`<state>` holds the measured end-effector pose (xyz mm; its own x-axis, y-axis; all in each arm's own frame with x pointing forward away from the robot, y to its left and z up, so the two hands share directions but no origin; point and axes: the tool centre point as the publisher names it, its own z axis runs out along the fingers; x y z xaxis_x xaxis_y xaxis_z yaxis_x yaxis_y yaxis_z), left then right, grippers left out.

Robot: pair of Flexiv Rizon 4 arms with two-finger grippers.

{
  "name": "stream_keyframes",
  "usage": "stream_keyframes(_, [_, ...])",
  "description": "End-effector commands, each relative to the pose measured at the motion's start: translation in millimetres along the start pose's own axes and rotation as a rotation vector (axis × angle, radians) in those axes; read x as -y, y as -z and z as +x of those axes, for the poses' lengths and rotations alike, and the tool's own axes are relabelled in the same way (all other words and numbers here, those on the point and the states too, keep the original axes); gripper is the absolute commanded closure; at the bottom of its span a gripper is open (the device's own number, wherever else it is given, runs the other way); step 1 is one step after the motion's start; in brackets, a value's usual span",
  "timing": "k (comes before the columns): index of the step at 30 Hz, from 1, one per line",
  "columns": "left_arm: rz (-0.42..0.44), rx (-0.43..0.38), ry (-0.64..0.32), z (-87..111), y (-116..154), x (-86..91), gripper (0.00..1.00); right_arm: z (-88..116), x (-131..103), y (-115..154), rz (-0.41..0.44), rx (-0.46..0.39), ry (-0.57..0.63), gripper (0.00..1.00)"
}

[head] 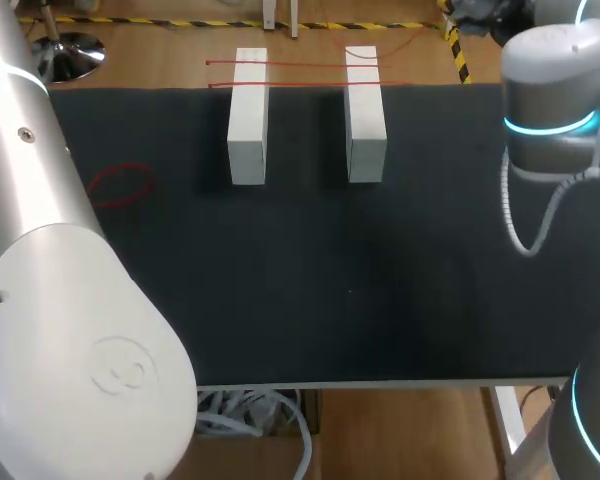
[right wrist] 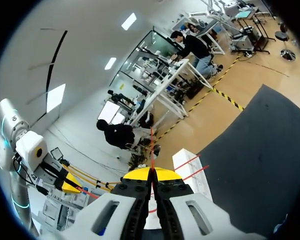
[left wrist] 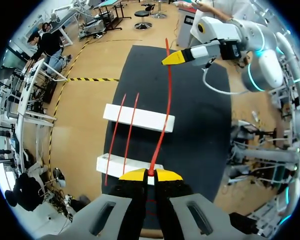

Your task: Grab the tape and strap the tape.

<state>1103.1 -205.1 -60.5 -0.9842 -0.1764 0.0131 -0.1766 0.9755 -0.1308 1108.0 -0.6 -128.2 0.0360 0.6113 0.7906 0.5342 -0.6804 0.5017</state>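
Left claw [left wrist: 151, 174] clenched on one end of the red tape [left wrist: 167, 100]; right claw [right wrist: 151, 172] clenched on the other end. Tape hanging slack between them. Two red strips [head: 300, 66] lie across both white blocks [head: 248, 115] on the black counter [head: 330, 290].

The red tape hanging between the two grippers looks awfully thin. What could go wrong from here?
1. The red tape is pinched only at the yellow tips of the left gripper and right gripper; it might slip out.
2. It hangs close to the two strands already lying over the white blocks, so it may land crooked or across them.
3. A tug could shift the blocks.
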Motion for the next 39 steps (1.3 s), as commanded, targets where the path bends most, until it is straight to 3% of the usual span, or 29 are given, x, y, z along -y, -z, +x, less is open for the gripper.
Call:
stream_keyframes(1, [-0.006,-0.003,0.0,-1.2,1.3,1.2,1.0,4.4,-3.8,-0.6,0.02,0.181,0.056,1.0])
stream_keyframes(2, [-0.006,-0.003,0.0,-1.2,1.3,1.2,1.0,5.3,-3.5,-3.7,0.04,0.221,0.181,1.0])
stream_keyframes(5, [-0.006,-0.003,0.0,-1.2,1.3,1.2,1.0,11.3,-7.4,-6.7,0.058,0.288,0.383,1.0])
stream_keyframes(7, [-0.006,-0.003,0.0,-1.2,1.3,1.2,1.0,17.9,-9.3,-4.8,0.021,0.309,0.547,1.0])
stream_keyframes(13, [-0.006,-0.003,0.0,-1.2,1.3,1.2,1.0,27.4,-7.5,-4.0,0.03,0.374,0.769,1.0])
stream_keyframes(16, [-0.006,-0.003,0.0,-1.2,1.3,1.2,1.0,35.3,0.0,-1.5,0.069,0.353,0.998,1.0])
stream_keyframes(18, [-0.006,-0.003,0.0,-1.2,1.3,1.2,1.0,38.2,4.2,0.3,0.121,0.376,1.043,1.0])
stream_keyframes(27, [-0.006,-0.003,0.0,-1.2,1.3,1.2,1.0,45.0,10.1,-1.1,0.158,0.376,1.255,1.0])
stream_keyframes(39, [-0.006,-0.003,0.0,-1.2,1.3,1.2,1.0,41.0,16.3,-5.5,0.236,0.38,1.351,1.0])
